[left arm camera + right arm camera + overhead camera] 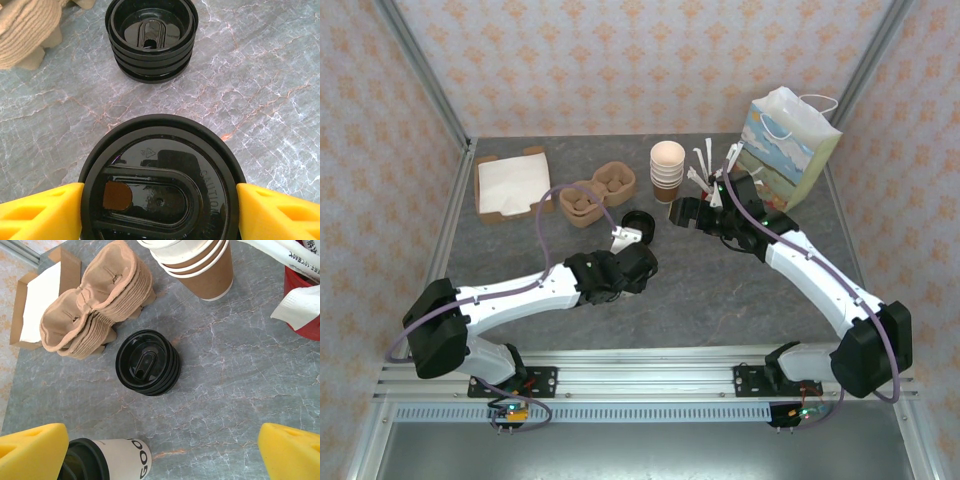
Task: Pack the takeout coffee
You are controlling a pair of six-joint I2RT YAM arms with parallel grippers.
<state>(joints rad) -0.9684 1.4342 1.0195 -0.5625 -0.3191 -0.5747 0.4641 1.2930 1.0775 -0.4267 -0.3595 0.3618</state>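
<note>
The takeout coffee (120, 457) is a pale paper cup with dark lettering and a round black lid (160, 165). It stands upright near the table's middle (625, 237). My left gripper (160, 212) straddles it, one yellow finger (40, 210) at each side of the lid's rim. Whether they press on the cup below the lid is hidden. My right gripper (162, 455) hovers just right of the cup (685, 213). It is open, with bare table between its fingertips.
A stack of black lids (148, 362) lies just beyond the cup. Stacked pulp cup carriers (95, 315) and a napkin box (510, 185) sit to the left. Lidless cups (667, 170), a red stirrer cup (305, 305) and a paper bag (790, 150) stand at the back right.
</note>
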